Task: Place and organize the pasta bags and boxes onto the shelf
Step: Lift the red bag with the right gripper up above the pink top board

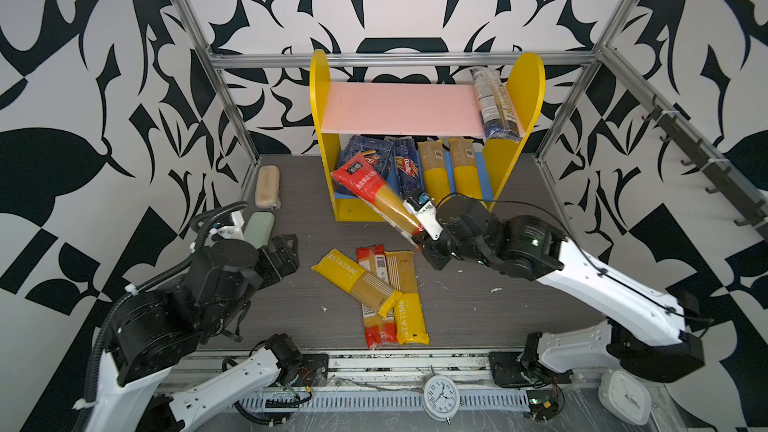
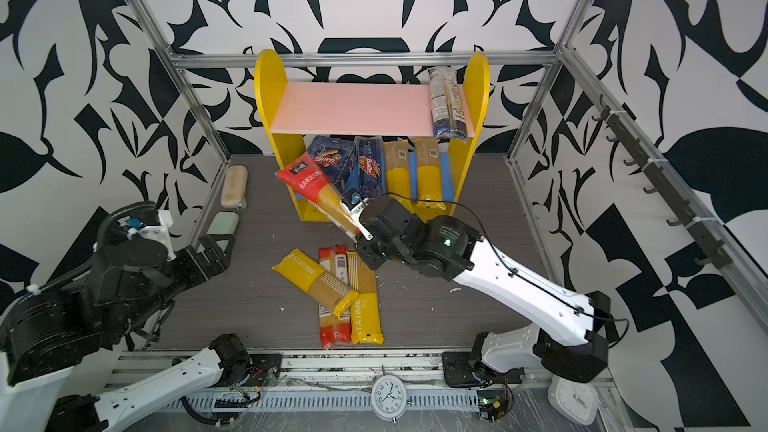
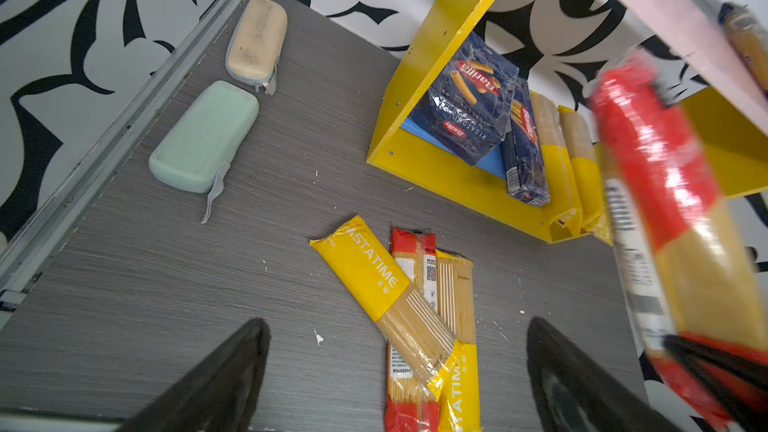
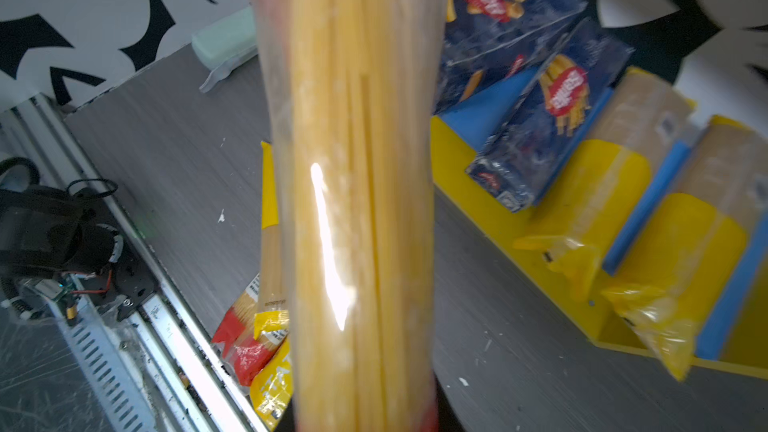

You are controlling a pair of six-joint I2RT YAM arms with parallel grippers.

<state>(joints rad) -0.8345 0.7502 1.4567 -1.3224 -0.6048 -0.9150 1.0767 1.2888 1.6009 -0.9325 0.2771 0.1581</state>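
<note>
Right wrist view is wall-to-wall spaghetti: the right gripper [image 1: 419, 238] is clamped on the near end of the clear red-capped spaghetti bag [image 1: 380, 201], which slants toward 10 o'clock across the front of the yellow two-tier shelf [image 1: 321, 118]. I'd level it slowly, keeping clear of the wide dark blue Barilla carton [image 1: 372, 149]; the left gripper [image 1: 289, 251] sits at 9 o'clock, jaws wide, empty. Bag's glossy film, pale strands, white label strip.

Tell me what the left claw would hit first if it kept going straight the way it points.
Probably the slanted yellow bag; the open left claw frames it in its wrist view, though depth is unclear.
</note>
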